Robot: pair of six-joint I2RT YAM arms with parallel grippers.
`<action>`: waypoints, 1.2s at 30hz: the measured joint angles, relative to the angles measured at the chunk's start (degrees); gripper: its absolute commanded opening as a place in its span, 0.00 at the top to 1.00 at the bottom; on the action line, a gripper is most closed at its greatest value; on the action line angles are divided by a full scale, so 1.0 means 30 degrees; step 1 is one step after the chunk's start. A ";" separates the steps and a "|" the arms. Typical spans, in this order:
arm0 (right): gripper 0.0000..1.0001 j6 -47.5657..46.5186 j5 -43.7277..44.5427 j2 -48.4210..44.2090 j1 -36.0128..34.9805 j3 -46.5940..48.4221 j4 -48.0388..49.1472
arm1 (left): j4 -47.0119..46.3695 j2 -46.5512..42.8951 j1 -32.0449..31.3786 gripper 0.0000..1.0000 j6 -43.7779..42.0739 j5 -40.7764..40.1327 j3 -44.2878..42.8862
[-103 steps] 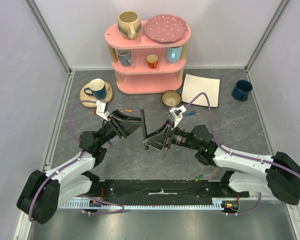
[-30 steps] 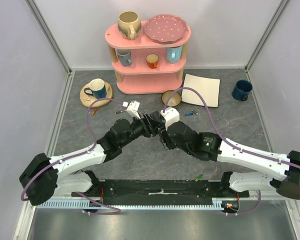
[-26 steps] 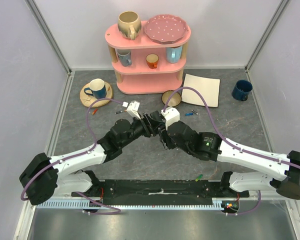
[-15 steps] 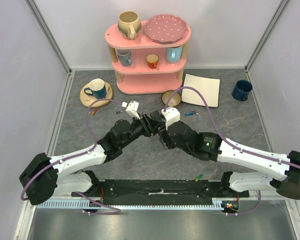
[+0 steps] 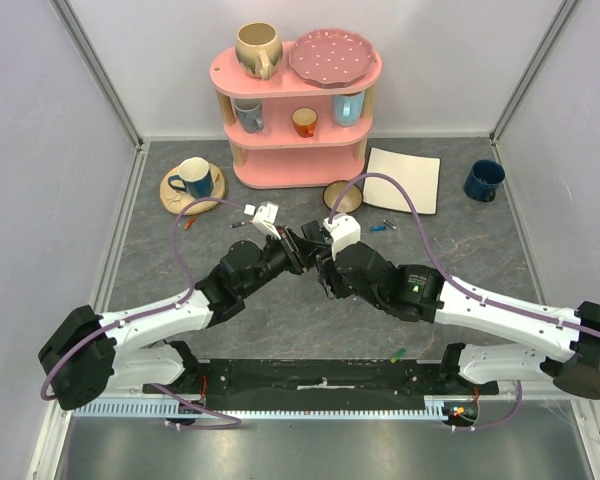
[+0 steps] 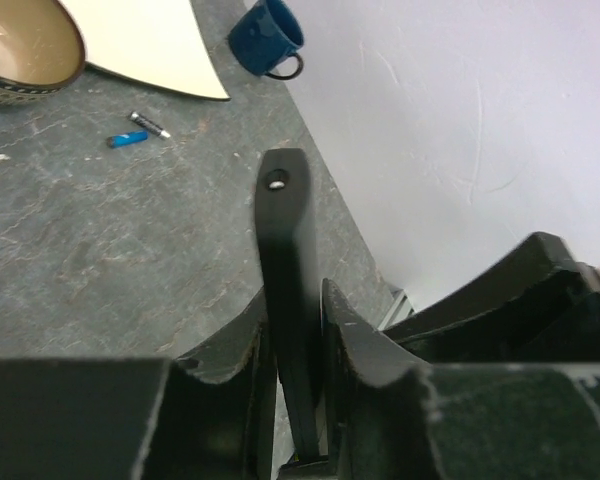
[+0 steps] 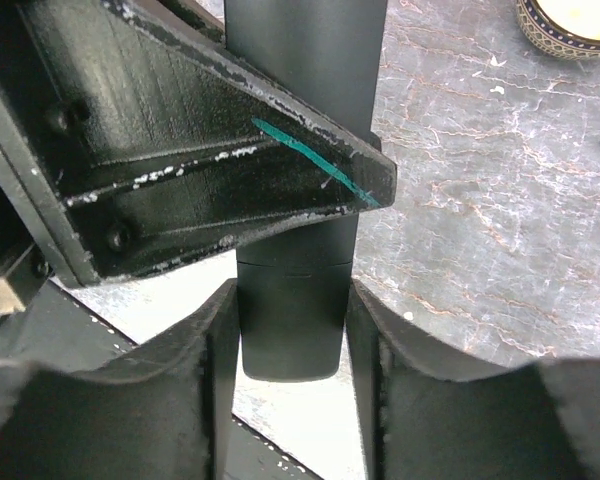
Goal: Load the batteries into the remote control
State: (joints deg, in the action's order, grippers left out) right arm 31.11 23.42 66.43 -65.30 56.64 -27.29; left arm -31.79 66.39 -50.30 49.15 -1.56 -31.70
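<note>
The remote control (image 7: pixel 292 335), a flat black slab, hangs above the table's middle with both grippers on it. My right gripper (image 7: pixel 292 300) is shut on its two long sides near one end. My left gripper (image 6: pixel 293 310) is shut across its thin faces, so the remote control (image 6: pixel 283 220) shows edge-on there. In the top view my left gripper (image 5: pixel 302 243) and right gripper (image 5: pixel 325 262) meet and hide the remote. A blue battery (image 6: pixel 128 139) and a dark battery (image 6: pixel 150 125) lie on the table. A green battery (image 5: pixel 397 354) lies by the arm bases.
A bowl (image 5: pixel 342 196), a white sheet (image 5: pixel 402 180) and a dark blue mug (image 5: pixel 483 180) lie beyond the grippers. A pink shelf (image 5: pixel 300 110) with cups and a plate stands at the back. A blue cup on a wooden coaster (image 5: pixel 192 178) sits back left.
My left gripper's jaws have closed onto the remote over the last second. Both arms have barely moved in that second; seconds earlier they stood higher and further left with the grippers apart.
</note>
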 measured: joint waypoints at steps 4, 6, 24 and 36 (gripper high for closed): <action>0.26 0.0219 -0.0066 -0.0051 0.0000 -0.0044 0.0102 | -0.0109 0.0000 -0.0095 0.87 0.0051 -0.0066 0.0015; 0.21 0.0364 -0.0109 -0.0138 0.0000 -0.0073 0.0131 | 0.0036 0.0000 -0.0066 0.90 0.0058 -0.0270 0.0058; 0.11 0.1778 0.1013 -0.7293 0.0000 -0.1712 -0.0852 | -0.0175 -0.2463 0.0109 0.98 -0.0663 -0.1807 0.1545; 0.02 0.5107 -0.1086 -0.8313 0.0211 -0.8327 0.7300 | -0.6368 -0.7315 0.1107 0.98 -0.0291 -0.3147 0.8888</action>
State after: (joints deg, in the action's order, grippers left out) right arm 46.44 20.16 41.50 -64.66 31.66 -5.39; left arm -50.89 44.45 -46.98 48.27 -11.00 -5.04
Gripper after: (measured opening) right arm 0.976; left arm 0.233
